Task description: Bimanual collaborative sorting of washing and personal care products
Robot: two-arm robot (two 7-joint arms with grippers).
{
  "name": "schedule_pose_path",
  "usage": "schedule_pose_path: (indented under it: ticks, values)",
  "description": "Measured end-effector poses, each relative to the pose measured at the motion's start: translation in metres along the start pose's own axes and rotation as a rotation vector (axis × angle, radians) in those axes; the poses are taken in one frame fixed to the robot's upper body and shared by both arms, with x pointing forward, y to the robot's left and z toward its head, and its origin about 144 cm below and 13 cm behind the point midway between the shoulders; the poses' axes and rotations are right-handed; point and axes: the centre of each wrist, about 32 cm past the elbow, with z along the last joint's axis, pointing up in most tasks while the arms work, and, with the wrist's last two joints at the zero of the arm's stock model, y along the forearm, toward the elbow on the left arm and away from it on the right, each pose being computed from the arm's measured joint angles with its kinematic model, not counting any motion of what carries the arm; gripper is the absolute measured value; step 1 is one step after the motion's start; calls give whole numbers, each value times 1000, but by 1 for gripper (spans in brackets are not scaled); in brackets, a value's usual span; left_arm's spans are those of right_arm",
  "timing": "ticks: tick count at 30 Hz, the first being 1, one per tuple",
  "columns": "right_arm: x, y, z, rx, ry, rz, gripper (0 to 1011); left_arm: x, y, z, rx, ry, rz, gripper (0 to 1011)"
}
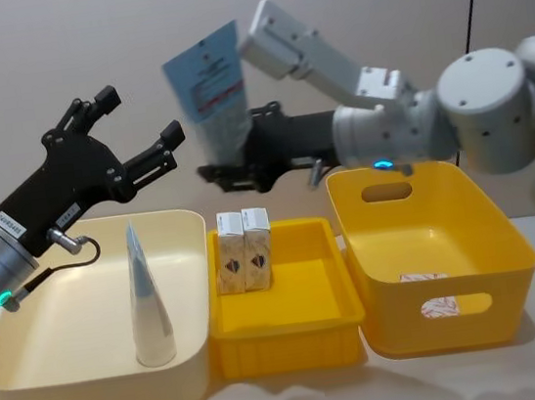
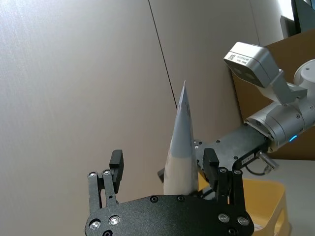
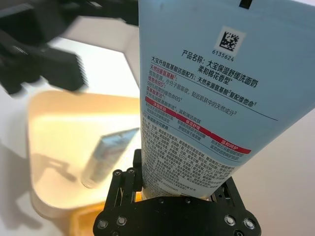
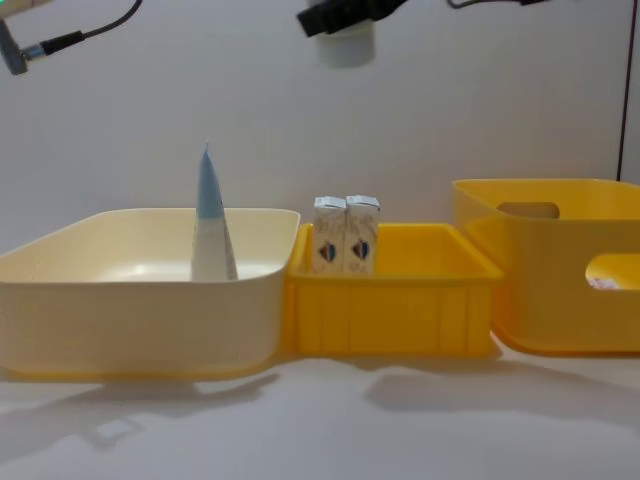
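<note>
Against grey wall, right end effector (image 1: 234, 170) pinches light-blue tube (image 1: 212, 94); left end effector (image 1: 145, 127) spread.

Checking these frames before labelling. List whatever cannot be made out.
- Held tube: its base is hidden by the right hand in the head view.
- Carton in the deep yellow tub: mostly hidden by the tub wall.
- Left hand: cut off by the chest view's top edge.
</note>
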Motion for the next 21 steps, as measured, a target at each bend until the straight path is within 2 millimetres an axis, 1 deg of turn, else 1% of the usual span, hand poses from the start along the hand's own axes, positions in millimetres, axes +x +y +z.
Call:
schedule_pose_path:
  ticks: [12,21]
  values:
    - [19,-32,-15,-94,65,-143,612,0,0,0,0,0,0,1003]
    - [31,-41,-24,-191,130,-226,612,0,0,0,0,0,0,1003]
